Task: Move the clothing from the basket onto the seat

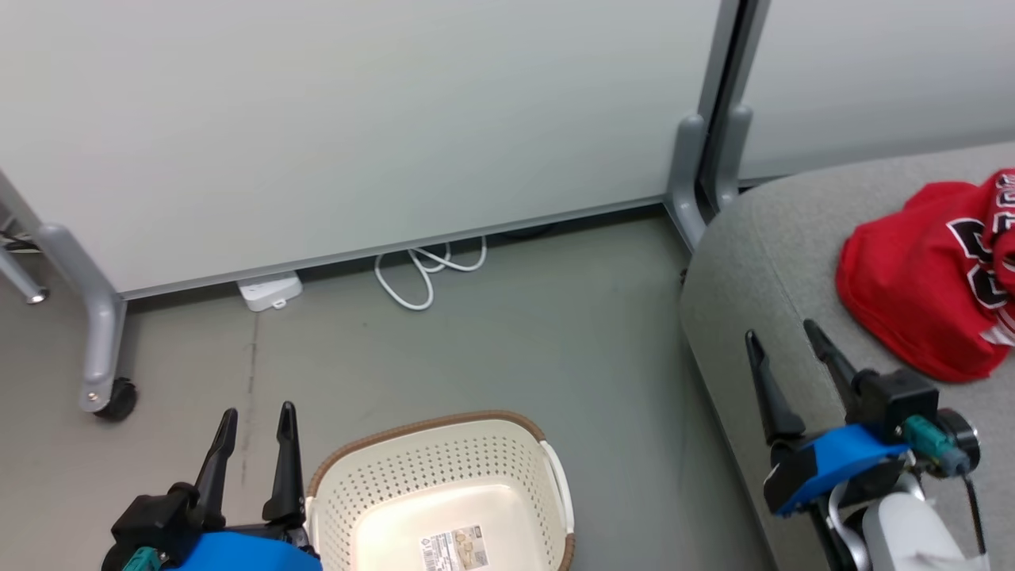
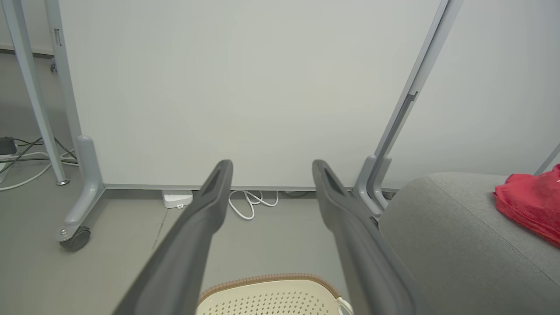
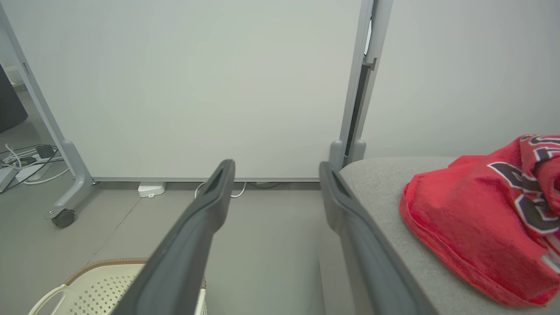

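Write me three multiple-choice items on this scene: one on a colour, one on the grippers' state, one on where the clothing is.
1. The basket has a rim coloured: A) blue B) brown C) black.
2. The left gripper and right gripper are: A) both shut B) one open, one shut C) both open, empty.
3. The red clothing lies: A) in the basket B) on the grey seat C) in the right gripper.
Key: 1 B, the woven-look band round its top is brown; 2 C, each pair of jaws stands apart with nothing between; 3 B, it rests on the seat's top, while the basket shows just a label.
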Robot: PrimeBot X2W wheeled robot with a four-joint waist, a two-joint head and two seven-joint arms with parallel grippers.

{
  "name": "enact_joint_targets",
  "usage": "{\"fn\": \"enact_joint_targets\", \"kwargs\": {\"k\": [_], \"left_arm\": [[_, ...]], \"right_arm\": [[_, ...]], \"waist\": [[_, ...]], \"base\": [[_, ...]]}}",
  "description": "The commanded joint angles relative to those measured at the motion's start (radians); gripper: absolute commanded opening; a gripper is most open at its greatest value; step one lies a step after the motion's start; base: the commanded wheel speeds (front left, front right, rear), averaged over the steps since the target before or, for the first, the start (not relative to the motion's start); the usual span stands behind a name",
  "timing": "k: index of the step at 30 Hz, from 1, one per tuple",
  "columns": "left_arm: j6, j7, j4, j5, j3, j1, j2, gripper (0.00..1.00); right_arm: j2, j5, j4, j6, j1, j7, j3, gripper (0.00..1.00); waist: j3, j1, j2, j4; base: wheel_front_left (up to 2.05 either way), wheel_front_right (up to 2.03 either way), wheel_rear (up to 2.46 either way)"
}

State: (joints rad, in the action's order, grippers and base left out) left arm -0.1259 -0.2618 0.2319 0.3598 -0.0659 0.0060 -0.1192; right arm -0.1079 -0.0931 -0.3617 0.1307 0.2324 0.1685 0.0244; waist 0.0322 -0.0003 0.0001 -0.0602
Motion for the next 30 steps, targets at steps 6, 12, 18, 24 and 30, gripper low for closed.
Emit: {"fn": "enact_joint_targets", "kwargs": {"k": [6,12,18,24,30], "left_arm": [[-0.007,-0.004,0.023,0.000,0.034,0.029,0.003,1.00],[-0.008,-0.005,0.040,-0.002,0.046,0.036,-0.004,1.00],[-0.007,-0.005,0.045,-0.005,0.056,0.039,0.000,1.00],[-0.008,-0.005,0.051,-0.005,0.055,0.039,0.000,1.00],[0.001,0.006,0.088,0.002,0.051,0.044,0.012,0.00]], "right_arm": [[0.035,0.027,0.079,0.000,-0.086,-0.029,0.012,1.00],[0.051,0.043,0.117,0.000,-0.121,-0.048,0.016,1.00],[0.056,0.040,0.133,0.000,-0.141,-0.055,0.012,1.00],[0.058,0.026,0.136,0.000,-0.142,-0.058,0.019,1.00],[0.057,0.023,0.090,0.000,-0.147,-0.054,0.020,0.00]], "waist": [[-0.034,0.0003,-0.0001,0.050],[-0.037,0.0003,-0.0001,0.064],[-0.039,0.0003,-0.0001,0.067],[-0.039,0.0003,-0.0001,0.063],[-0.039,0.0003,-0.0001,0.063]], "base": [[0.00,0.00,0.00],[0.00,0.00,0.00],[0.00,0.00,0.00],[0.00,0.00,0.00],[0.00,0.00,0.00]]}}
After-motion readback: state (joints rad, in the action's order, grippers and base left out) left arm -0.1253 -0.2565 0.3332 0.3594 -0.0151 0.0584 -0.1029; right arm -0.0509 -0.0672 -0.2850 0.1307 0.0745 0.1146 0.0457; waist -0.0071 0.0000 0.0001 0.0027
